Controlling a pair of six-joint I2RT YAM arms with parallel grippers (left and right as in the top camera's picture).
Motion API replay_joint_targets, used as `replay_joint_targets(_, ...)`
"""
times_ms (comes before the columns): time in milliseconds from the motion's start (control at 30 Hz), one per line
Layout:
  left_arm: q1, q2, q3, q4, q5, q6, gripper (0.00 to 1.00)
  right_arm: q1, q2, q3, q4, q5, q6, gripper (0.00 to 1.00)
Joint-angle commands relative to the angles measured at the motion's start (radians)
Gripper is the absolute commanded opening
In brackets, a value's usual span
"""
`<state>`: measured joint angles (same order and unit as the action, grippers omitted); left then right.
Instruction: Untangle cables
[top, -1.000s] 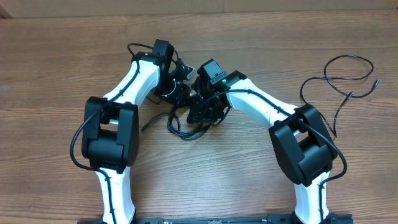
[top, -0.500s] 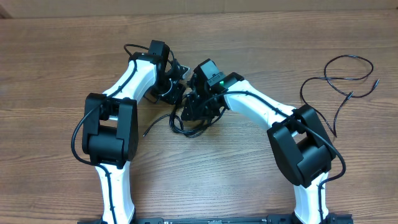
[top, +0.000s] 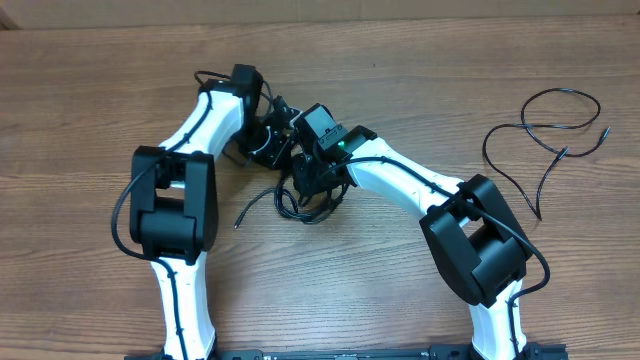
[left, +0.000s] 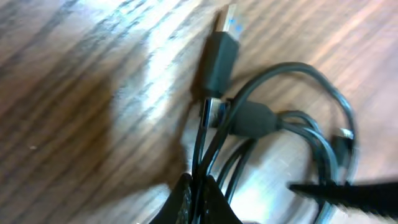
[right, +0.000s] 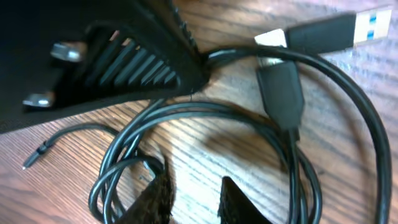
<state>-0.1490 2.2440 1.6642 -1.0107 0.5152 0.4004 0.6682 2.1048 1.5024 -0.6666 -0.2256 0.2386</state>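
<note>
The cables (top: 287, 207) lie as a small knot of thin black cords at the table's middle, one loose end (top: 243, 214) trailing left. My left gripper (left: 200, 184) is shut on a couple of strands just below a black USB plug (left: 219, 59) with a silvery tip. My right gripper (right: 194, 200) hovers low over the same knot. Its jaws are open with only bare wood between them and cord loops (right: 118, 168) to either side. In the right wrist view the left gripper's ribbed finger (right: 134, 68) pinches the cords near two plugs (right: 283, 87).
Another thin black cable (top: 545, 125) lies spread out alone at the far right of the wooden table (top: 400, 290). The two arms (top: 215, 125) (top: 400, 180) converge closely over the knot, their grippers almost touching.
The left gripper has shut on the strands. The right arm moved leftward over the knot, and the bundle's loose end shifted slightly right.
</note>
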Motion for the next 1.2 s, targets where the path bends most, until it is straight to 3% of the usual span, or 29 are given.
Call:
replay_joint_targets(0,0.051,0.018,0.026,-0.010,0.216,0.063,0.04,0.002,-0.016,-0.005,0.003,0.014,-0.085,0.26)
replay_joint_targets(200,0.085,0.018,0.026,-0.017,0.306,0.065,0.04,0.003,-0.016,-0.007,-0.009,-0.067,-0.092,0.27)
replay_joint_targets(1033,0.077,0.018,0.026,-0.082,0.321,0.063,0.04,0.005,-0.014,-0.073,0.030,-0.088,-0.162,0.26)
replay_joint_targets(1167,0.077,0.018,0.026,-0.082,0.321,0.062,0.04,0.005,-0.014,-0.073,0.037,-0.127,-0.162,0.19)
